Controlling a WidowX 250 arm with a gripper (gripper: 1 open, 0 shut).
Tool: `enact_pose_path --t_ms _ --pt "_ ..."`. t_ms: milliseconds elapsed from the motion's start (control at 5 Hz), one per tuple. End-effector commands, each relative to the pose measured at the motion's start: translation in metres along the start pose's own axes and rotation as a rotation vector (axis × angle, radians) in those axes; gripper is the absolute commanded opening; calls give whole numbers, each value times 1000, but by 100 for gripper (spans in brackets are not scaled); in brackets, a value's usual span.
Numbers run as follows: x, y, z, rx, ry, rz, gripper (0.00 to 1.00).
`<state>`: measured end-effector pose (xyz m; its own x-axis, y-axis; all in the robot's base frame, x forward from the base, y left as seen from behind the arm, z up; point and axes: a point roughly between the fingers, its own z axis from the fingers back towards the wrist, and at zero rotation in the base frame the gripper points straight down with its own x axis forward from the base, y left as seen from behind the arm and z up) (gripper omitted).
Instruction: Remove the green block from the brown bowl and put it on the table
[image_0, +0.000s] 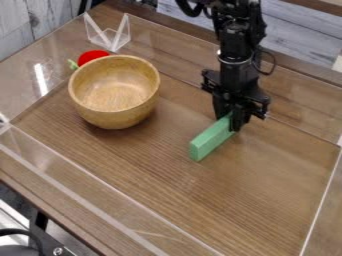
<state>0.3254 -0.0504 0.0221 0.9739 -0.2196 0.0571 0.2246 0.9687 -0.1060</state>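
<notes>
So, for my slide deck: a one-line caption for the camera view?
Hand grips the green block's upper end, its lower end at the table, beside the empty brown bowl.

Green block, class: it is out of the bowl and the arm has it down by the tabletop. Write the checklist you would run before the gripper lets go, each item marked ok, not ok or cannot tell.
1. green block is out of the brown bowl: ok.
2. Bowl stands upright, apart from the block: ok.
3. gripper shut on the block's upper end: ok.
4. Block's lower end touches the table: cannot tell.
5. Block lies flat: not ok, it is tilted.
6. Bare tabletop around the block: ok.
</notes>
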Motion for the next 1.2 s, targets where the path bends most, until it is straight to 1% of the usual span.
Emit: enact_pose_path --t_ms 0,200,400,800,1000 --pt "-9 -28 -14 -10 27 -28 0" --pt "-8 -28 -15 -27 37 -107 100" --pt "-4 -24 -8 -40 40 -174 100" --pt "-7 -25 14 -39 -3 -34 100" --pt "0 -26 16 -39 -15 -23 100"
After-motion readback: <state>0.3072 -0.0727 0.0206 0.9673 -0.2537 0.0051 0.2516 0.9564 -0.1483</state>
